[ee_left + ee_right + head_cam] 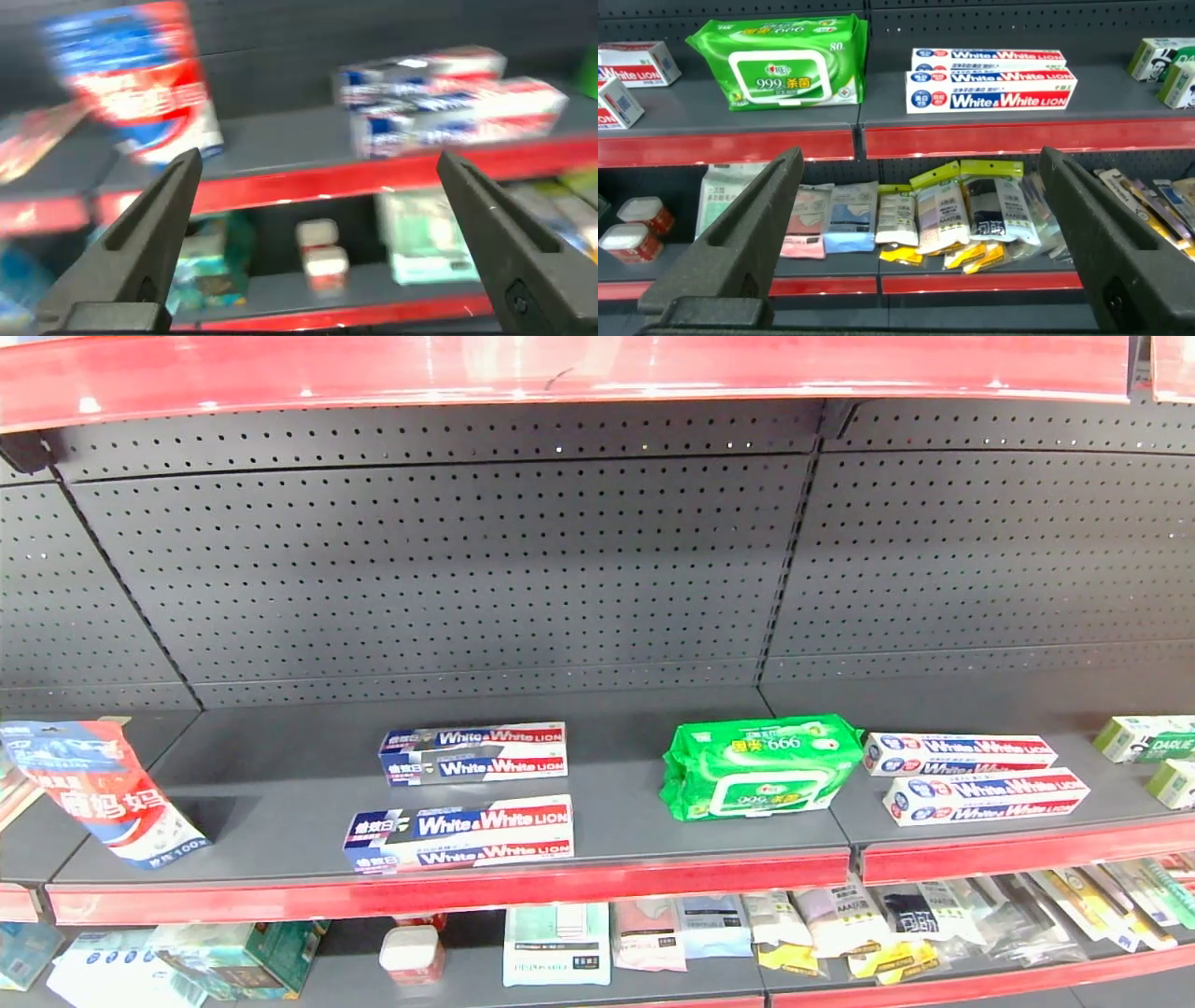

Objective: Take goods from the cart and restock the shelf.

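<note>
Left claw [318,163] spread, empty, apart from toothpaste boxes [448,98]; right claw [922,154] spread, apart from wipes [780,61] on shelf [971,135].

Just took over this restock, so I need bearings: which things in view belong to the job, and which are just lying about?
For the job:
middle shelf
left claw, open
right claw, open

Just lying about:
toothpaste boxes
green wipes pack
red-and-blue pouch
lower-shelf packets

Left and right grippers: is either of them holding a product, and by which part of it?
Nothing is held. The left gripper and the right gripper are both open and empty.
</note>
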You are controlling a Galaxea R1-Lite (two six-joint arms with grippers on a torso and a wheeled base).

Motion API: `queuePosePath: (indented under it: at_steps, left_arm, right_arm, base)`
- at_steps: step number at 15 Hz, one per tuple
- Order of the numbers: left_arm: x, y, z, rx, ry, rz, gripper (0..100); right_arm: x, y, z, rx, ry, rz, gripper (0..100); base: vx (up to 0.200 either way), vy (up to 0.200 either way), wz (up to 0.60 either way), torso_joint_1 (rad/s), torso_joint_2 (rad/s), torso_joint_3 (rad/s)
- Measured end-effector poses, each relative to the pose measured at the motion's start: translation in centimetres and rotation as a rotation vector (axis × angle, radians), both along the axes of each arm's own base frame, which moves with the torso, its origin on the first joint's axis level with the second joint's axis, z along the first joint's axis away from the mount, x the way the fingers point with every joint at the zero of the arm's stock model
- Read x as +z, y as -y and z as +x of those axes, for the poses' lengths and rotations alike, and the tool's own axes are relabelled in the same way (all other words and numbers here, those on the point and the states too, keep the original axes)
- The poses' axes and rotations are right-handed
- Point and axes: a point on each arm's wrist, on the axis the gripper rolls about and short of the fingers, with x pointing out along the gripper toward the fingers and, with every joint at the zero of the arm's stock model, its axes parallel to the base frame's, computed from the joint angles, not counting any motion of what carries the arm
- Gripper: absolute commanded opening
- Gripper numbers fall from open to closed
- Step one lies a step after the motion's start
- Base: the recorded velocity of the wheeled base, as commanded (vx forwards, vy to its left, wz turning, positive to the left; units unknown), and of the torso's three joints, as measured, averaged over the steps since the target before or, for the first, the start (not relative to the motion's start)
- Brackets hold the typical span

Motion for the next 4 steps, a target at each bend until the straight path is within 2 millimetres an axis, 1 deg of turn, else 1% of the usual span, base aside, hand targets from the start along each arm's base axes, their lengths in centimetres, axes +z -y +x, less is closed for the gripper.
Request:
queuePosePath:
  at_steps: [4]
  left_arm:
    - [-0.26, -0.02, -0.01, 0.006, -0.016, -0.025, 100]
  right_arm:
    - [-0.01, 0.0, 0.0, 0.0, -0.001, -0.001, 100]
  base:
    - [0.0, 0.0, 0.0, 0.0, 0.0, 0.0]
